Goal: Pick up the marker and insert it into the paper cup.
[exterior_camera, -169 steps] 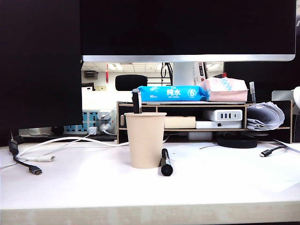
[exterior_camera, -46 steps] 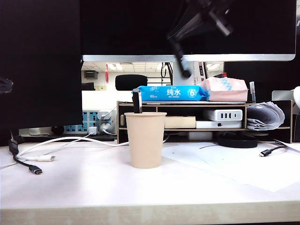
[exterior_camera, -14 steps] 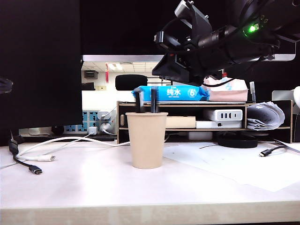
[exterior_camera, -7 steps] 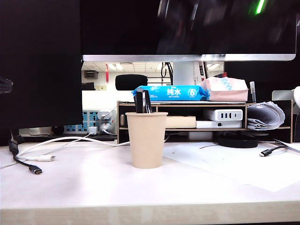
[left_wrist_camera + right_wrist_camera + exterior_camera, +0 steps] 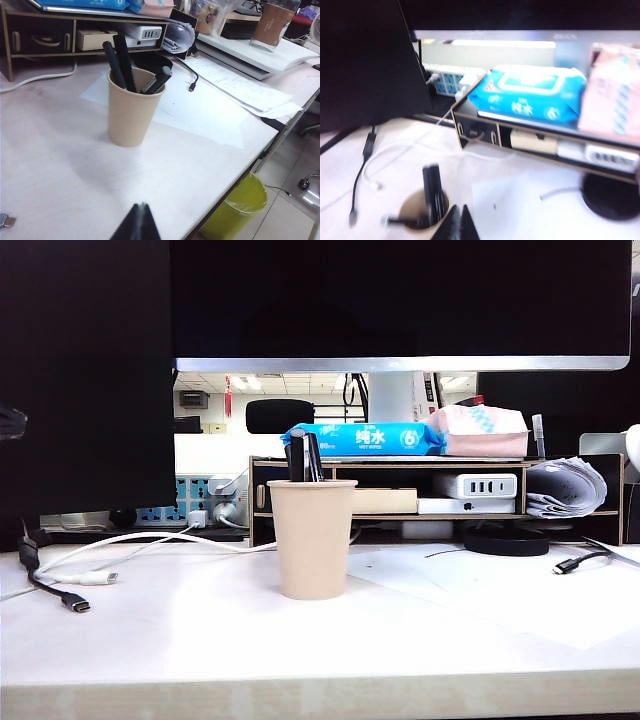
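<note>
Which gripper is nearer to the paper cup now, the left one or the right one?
Right, I judge. The right gripper, shut, hangs well above and back from the paper cup. The left gripper, shut, sits farther off over the table, looking at the cup from the side.

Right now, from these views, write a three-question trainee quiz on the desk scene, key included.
1. True or false: the marker lies flat on the desk beside the paper cup.
2. What stands directly under the blue wipes pack? A) the wooden shelf B) the white cable C) the cup
3. Fill in: both the left end effector and the right end effector have their fingers ____.

Key: 1 false, it stands inside the cup; 2 A; 3 shut.
</note>
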